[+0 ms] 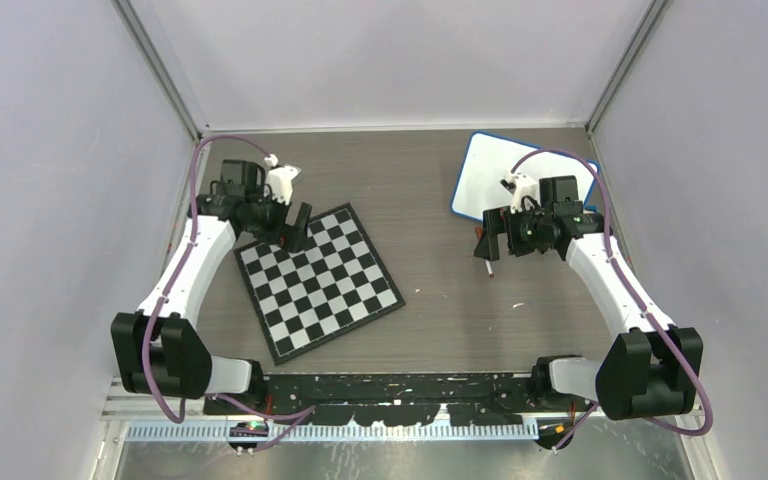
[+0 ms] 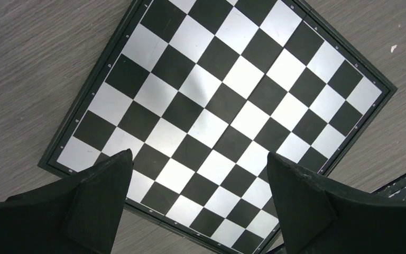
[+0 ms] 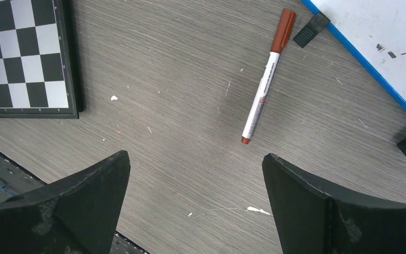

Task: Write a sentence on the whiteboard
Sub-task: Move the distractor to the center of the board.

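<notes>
The whiteboard (image 1: 488, 170), white with a blue frame, lies at the back right of the table. Its corner shows in the right wrist view (image 3: 386, 26) with two black clip feet (image 3: 311, 29). No handwritten sentence shows on it, only a few small dark specks. A marker (image 3: 264, 87) with a white body and a brownish-red cap lies flat on the table beside the board's edge. It also shows in the top view (image 1: 490, 264). My right gripper (image 3: 195, 156) is open and empty above the table, just short of the marker. My left gripper (image 2: 199, 154) is open and empty over the chessboard.
A black-and-white chessboard (image 1: 318, 282) lies tilted at centre left and fills the left wrist view (image 2: 217, 111). Its corner shows in the right wrist view (image 3: 21, 53). Small white flecks (image 3: 256, 210) dot the wood-grain table. The black base rail (image 1: 400, 385) runs along the near edge.
</notes>
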Tool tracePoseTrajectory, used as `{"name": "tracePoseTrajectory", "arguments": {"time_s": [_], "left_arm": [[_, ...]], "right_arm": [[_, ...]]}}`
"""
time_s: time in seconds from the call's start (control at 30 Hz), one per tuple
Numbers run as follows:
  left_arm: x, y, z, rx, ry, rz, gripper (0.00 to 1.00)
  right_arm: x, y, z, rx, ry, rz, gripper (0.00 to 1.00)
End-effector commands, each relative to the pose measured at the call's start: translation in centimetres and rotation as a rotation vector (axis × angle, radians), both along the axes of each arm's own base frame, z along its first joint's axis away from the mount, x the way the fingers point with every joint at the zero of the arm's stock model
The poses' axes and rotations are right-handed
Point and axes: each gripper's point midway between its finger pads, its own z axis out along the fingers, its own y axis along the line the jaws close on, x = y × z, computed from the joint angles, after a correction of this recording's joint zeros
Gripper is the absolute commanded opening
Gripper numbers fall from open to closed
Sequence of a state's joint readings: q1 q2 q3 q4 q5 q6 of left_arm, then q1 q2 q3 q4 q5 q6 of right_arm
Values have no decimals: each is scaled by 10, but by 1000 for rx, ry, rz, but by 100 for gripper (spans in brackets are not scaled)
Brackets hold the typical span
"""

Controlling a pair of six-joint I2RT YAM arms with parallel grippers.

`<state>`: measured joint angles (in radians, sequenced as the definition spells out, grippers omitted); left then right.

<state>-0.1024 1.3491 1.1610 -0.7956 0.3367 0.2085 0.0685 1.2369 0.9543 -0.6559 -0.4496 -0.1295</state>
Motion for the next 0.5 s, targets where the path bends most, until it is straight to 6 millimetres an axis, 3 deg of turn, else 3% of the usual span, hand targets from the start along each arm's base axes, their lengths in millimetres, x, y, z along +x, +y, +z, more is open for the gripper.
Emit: {"name": "tracePoseTrajectory", "arguments": {"time_s": [0.0,0.13,0.3,0.47], "left_arm": [[1,-8,20,23,-79,-115,100],[-1,-43,20,89,-71,-286,100],[-15,-111,11,177,-128,-536,100],[-43,-183,-11,321,-248,-845,100]], "right_arm": [[11,-3,17,-10,-69,-22,100],[20,-14,12,-51,-70,-90,100],[35,-41,3,-136,-66,-288,98],[40,-51,-3,-134,-62,-418,93]]}}
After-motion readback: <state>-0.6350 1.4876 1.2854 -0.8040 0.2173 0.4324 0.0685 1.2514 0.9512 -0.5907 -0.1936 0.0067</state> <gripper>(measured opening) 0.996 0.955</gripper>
